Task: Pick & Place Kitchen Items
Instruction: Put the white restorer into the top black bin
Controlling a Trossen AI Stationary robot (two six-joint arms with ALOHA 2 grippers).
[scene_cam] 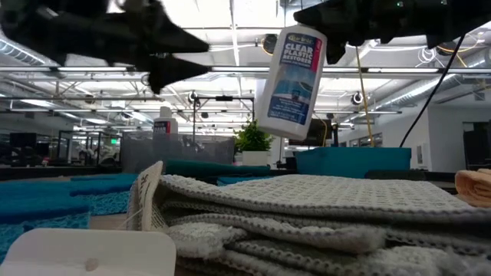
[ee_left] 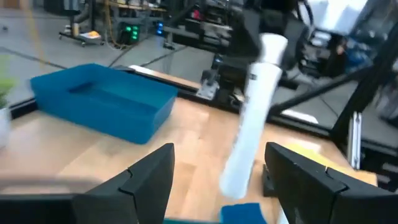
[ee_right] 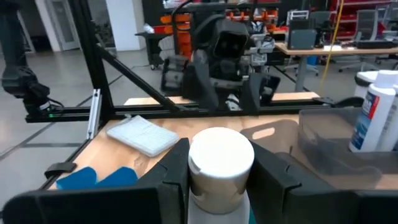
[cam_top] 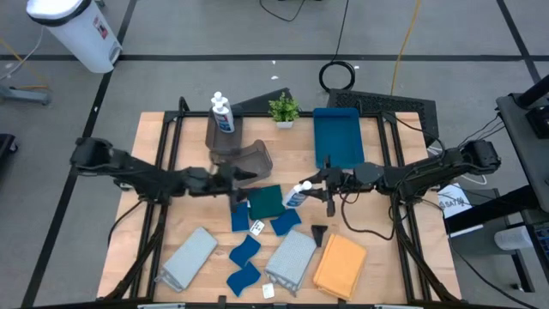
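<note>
Right, the right gripper (cam_top: 319,184) has its fingers clamped on the cap end of a white bottle (cam_top: 297,195), hanging it tilted in the air over the dark green cloth (cam_top: 266,200) (mid-table, just in front of the grey bin). Facing it, the left gripper (cam_top: 243,178) hovers with fingers spread wide, holding nothing. Two more bottles (cam_top: 221,112) stand in the grey bin (cam_top: 249,157).

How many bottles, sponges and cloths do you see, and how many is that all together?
Small white plastic bottles with blue labels: 3, one held up by the right gripper
Wavy-edged blue sponges: 4
Folded cloths: 4 (2 grey, 1 orange, 1 dark green)
Total: 11
</note>
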